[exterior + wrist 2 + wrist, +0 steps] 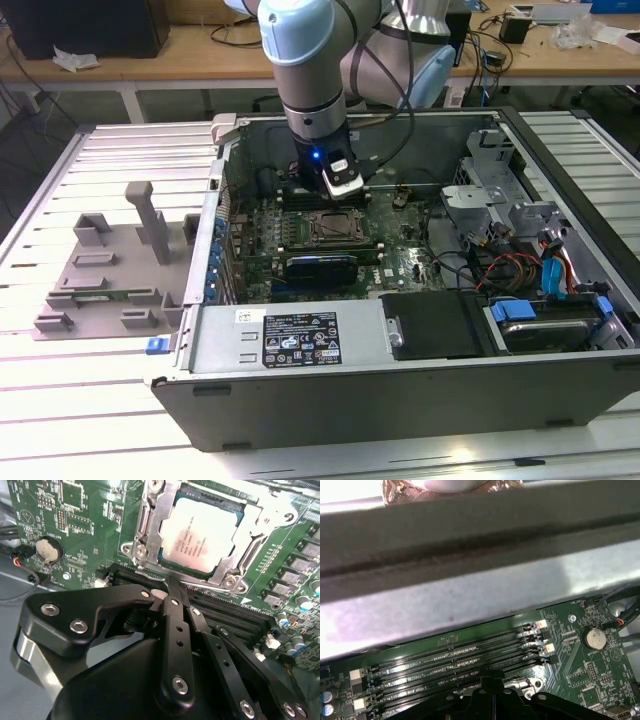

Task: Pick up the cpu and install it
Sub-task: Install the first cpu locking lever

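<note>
**A:** where's the small square silver-topped cpu (200, 535) rn?

**B:** afaict it's lying flat inside the metal-framed motherboard socket (146, 525). black gripper (171, 586) has its fingers pressed together w/ nothing b/w them. tips sit at the frame edge, cpu just beyond, straight ahead.

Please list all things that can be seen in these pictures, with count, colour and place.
table: one, white, under everything
computer case: one, grey, open, on the table
motherboard: one, green, inside the case
cpu: one, silver-grey, seated in the socket
memory slots: four, black, beside the socket
coin battery: one, silver, on the motherboard
plastic tray: one, grey, on table, exterior view's left
arm: one, blue-grey, reaching into the case
gripper: one, black, shut, empty, near the cpu
</note>
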Controlling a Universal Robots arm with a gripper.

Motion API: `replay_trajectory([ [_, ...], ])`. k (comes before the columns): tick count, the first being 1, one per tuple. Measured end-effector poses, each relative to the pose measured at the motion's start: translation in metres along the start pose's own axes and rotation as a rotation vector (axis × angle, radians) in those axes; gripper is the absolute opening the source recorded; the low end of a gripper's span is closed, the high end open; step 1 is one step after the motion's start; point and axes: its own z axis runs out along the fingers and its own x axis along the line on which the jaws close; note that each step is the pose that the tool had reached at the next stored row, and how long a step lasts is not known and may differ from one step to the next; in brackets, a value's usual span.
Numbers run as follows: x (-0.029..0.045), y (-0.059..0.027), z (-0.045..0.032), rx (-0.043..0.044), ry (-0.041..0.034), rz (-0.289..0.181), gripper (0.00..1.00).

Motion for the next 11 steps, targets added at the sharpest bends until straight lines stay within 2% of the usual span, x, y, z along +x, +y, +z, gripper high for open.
replay_trajectory([
  [3,0.0002,-0.0002,0.0011,0.0156,-0.0049,0.000,0.11],
  [6,0.0003,-0.0004,0.0021,0.0256,-0.0083,0.002,0.11],
  [11,0.0004,-0.0004,0.0023,0.0263,-0.0091,0.003,0.11],
])
